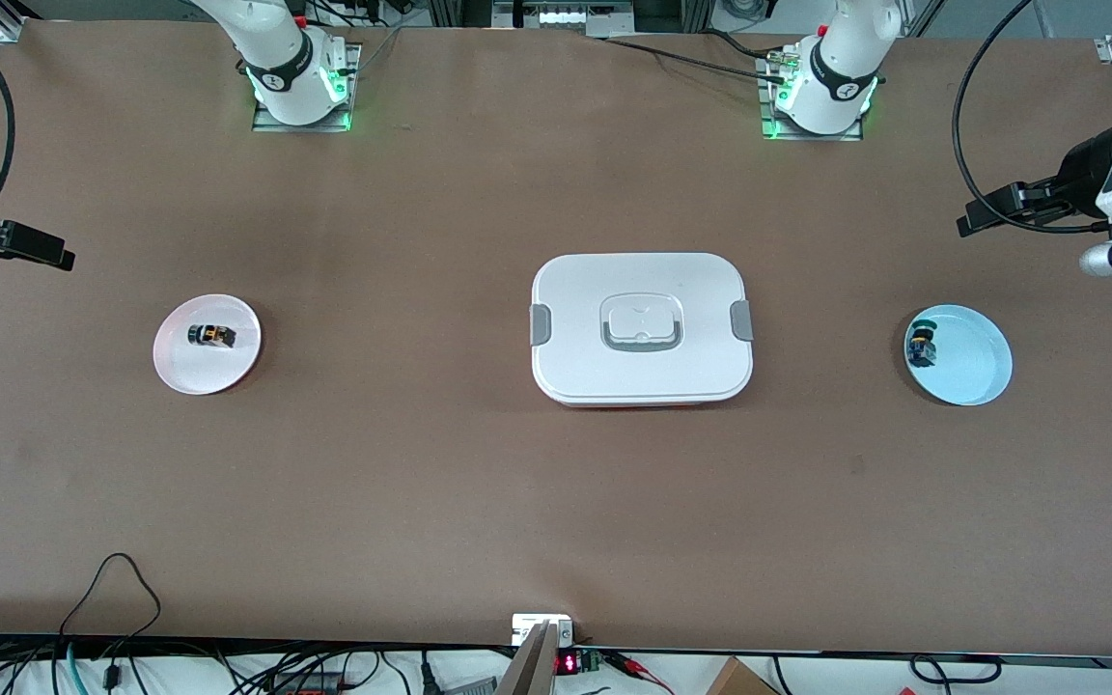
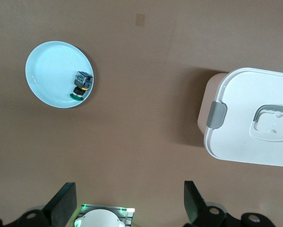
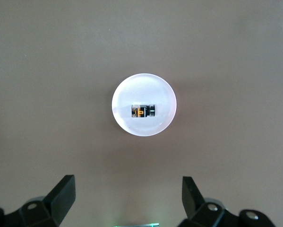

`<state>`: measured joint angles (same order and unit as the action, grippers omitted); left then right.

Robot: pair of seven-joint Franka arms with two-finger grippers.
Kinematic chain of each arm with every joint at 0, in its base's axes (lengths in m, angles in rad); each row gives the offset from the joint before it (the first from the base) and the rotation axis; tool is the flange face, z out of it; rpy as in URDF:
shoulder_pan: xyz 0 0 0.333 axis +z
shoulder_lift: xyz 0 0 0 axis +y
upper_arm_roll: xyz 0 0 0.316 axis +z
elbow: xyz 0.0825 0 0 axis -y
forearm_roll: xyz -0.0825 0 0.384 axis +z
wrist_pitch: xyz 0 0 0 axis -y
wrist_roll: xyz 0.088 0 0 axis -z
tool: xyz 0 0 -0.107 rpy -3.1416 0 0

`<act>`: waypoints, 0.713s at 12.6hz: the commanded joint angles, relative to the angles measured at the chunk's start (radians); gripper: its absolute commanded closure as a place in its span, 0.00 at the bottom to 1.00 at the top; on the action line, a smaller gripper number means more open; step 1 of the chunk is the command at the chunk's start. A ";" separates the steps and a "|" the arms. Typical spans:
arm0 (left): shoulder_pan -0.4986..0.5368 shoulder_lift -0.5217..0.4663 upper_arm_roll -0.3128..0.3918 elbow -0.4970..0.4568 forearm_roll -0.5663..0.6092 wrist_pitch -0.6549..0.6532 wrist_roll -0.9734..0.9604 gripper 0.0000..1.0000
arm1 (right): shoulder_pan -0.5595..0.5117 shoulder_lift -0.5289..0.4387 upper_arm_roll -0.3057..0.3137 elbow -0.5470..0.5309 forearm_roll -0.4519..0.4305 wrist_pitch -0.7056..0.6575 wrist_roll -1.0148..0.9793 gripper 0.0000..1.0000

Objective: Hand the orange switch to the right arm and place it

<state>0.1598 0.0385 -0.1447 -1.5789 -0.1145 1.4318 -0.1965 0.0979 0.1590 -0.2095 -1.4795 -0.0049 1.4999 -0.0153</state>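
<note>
The orange switch lies on its side on a pale pink plate toward the right arm's end of the table. The right wrist view shows the switch in the middle of that plate. My right gripper hangs high over the table edge at that end, open and empty, well apart from the plate. My left gripper hangs high over the left arm's end of the table, open and empty.
A light blue plate at the left arm's end holds a similar black part with a green cap, also seen in the left wrist view. A white lidded box sits at the table's middle.
</note>
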 commanded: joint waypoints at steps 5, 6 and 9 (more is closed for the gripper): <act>-0.075 0.017 0.112 0.020 -0.011 -0.028 -0.012 0.00 | 0.029 -0.110 -0.034 -0.178 0.003 0.129 -0.029 0.00; -0.148 0.018 0.185 0.020 -0.010 -0.028 -0.012 0.00 | 0.032 -0.131 -0.033 -0.212 0.003 0.144 -0.019 0.00; -0.160 0.023 0.195 0.033 -0.008 -0.028 -0.001 0.00 | 0.036 -0.150 -0.025 -0.206 -0.009 0.126 -0.026 0.00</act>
<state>0.0208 0.0515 0.0294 -1.5781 -0.1202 1.4235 -0.1982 0.1140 0.0595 -0.2289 -1.6486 -0.0046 1.6173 -0.0295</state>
